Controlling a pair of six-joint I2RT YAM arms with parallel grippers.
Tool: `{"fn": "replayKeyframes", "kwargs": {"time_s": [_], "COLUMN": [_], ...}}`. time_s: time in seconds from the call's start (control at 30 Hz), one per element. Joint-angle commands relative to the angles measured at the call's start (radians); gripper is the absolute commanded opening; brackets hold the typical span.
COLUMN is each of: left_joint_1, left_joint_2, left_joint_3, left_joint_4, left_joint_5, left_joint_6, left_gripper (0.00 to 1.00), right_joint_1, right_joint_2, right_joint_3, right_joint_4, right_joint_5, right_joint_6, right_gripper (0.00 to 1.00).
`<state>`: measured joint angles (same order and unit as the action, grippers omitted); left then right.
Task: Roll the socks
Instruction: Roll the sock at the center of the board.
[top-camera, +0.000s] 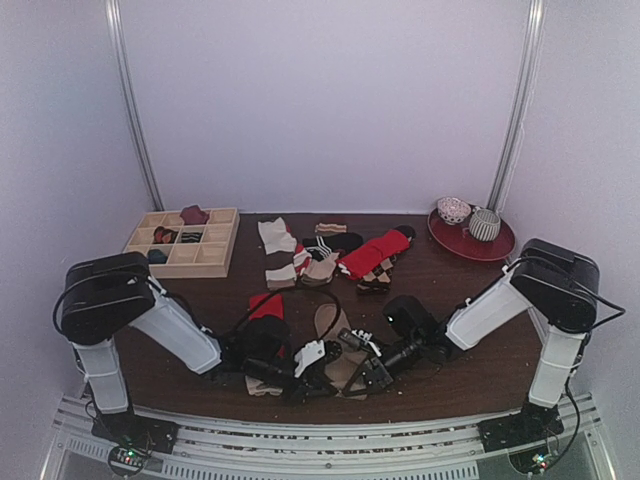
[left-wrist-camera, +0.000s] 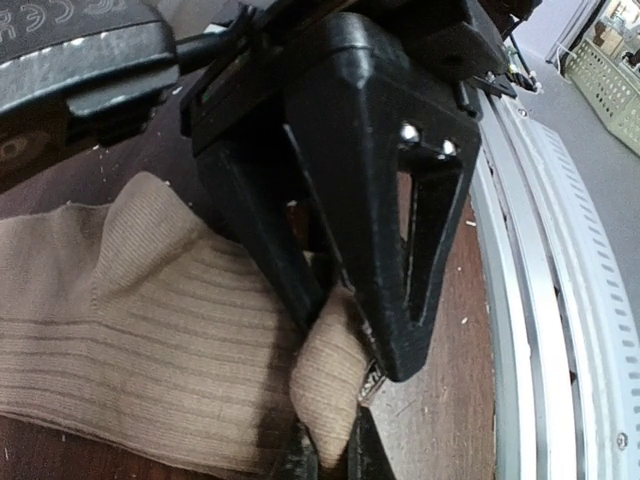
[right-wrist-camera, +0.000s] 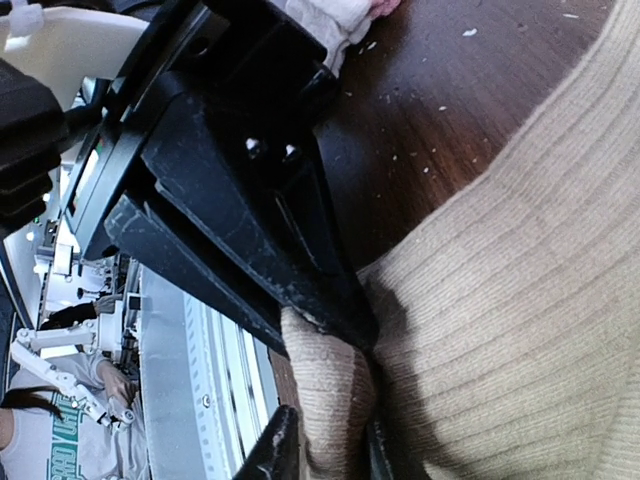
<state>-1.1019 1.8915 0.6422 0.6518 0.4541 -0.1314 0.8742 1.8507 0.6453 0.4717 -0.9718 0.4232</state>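
- The left tool (left-wrist-camera: 332, 452) is shut tight on the near end of the tan sock (left-wrist-camera: 150, 330).
- The right tool (right-wrist-camera: 328, 450) pinches it too.
- They should roll evenly toward 12 o'clock.

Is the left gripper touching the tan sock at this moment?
Touching. The left wrist view shows the left gripper shut on a pinched fold of the tan sock, with the fabric bunched up in its grip.
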Motion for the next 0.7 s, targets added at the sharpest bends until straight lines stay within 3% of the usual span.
{"fn": "replayKeyframes", "kwargs": {"time_s": [0.0, 0.13, 0.3, 0.5, 0.67], "left_joint_1": [-0.006, -0.004, 0.007, 0.042, 0.054], "left_joint_2": [0.018, 0.035, 0.047, 0.052, 0.060], "left_joint_3": [0.038, 0.033, 0.047, 0.066, 0.084], "left_joint_4": [-0.203, -0.283, -0.382, -0.451, -0.497], "left_joint_5": [-0.076, -0.056, -0.028, 0.016, 0.046], "left_joint_6": [-0.094, -0.180, -0.249, -0.283, -0.261], "left_gripper": [0.00, 0.00, 0.00, 0.00, 0.00], "right_joint_1": [0.006, 0.042, 0.237, 0.417, 0.466], "right_joint_2": [-0.072, -0.301, -0.514, -0.510, -0.403], "right_joint_3": [-0.066, -0.161, -0.277, -0.295, -0.257], "right_joint_4": [-0.105, -0.010, 0.084, 0.111, 0.090], "right_joint_5": [0.195, 0.455, 0.866, 1.109, 1.180], "right_joint_6": [-0.038, -0.119, -0.418, -0.655, -0.704], "right_gripper": [0.27, 0.41, 0.54, 0.57, 0.57]}}
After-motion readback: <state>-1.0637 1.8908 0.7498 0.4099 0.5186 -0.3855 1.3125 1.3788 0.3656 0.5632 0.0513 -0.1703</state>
